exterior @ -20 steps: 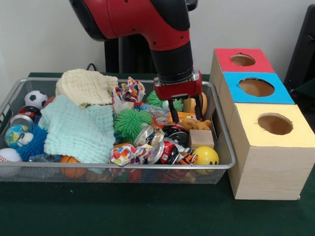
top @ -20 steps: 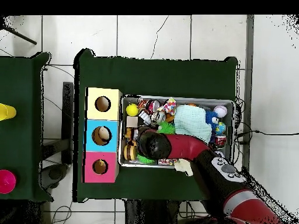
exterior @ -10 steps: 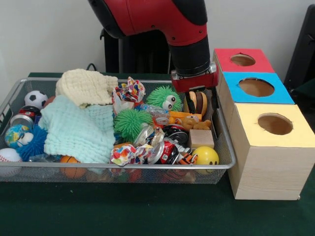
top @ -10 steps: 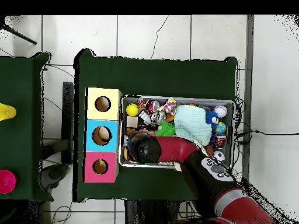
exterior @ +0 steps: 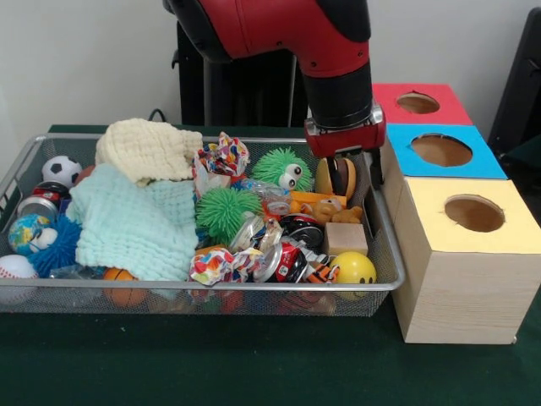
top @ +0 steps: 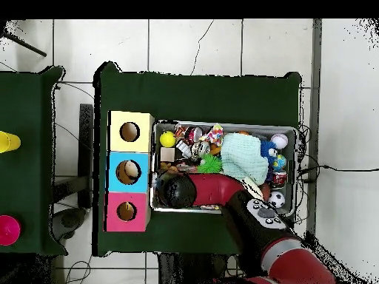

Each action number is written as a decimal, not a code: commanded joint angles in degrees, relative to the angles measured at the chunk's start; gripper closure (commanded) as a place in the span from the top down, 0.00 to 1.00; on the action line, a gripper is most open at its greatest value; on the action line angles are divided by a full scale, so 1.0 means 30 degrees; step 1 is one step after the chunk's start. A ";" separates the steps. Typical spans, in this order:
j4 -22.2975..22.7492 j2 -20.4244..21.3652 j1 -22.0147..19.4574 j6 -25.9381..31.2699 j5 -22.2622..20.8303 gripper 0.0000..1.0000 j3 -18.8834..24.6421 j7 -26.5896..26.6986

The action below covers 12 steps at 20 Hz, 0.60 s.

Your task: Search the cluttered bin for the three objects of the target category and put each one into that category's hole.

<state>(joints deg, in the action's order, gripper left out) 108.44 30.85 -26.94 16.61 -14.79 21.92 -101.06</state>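
My gripper (exterior: 352,176) hangs at the far right end of the wire bin (exterior: 385,254), close to the blue box (exterior: 439,150). Its fingers stand apart, open, one in front of a toy burger (exterior: 336,176) that stands on edge there, the other at the bin's right rim. Whether they touch the burger I cannot tell. In the overhead view the arm's black wrist (top: 180,191) covers the gripper and the burger. Three boxes with round holes stand in a row beside the bin: red (exterior: 418,103), blue, and yellow (exterior: 473,213). In front of the gripper lie a teddy figure (exterior: 334,211), a wooden block (exterior: 345,238) and a yellow smiley ball (exterior: 354,268).
The bin also holds two green spiky balls (exterior: 226,210), crushed cans (exterior: 287,258), crumpled colourful wrappers (exterior: 221,157), a mint cloth (exterior: 135,222), a cream cloth (exterior: 145,148) and several small balls at the left end (exterior: 59,169). Cups stand on a side table (top: 7,140).
The arm has shifted a little toward the boxes. The open fingers are now at the toy burger and the bin's right rim.
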 commanded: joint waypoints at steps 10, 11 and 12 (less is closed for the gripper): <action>-0.1889 0.0332 0.1595 -0.0057 -0.1905 1.00 -0.1937 -0.0712; -0.1890 0.0370 0.1625 -0.0067 -0.1957 1.00 -0.1968 -0.0670; -0.1891 0.0407 0.1654 -0.0076 -0.2009 1.00 -0.1999 -0.0627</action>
<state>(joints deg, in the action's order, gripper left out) 107.29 32.63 -22.20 16.60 -16.77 18.16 -101.06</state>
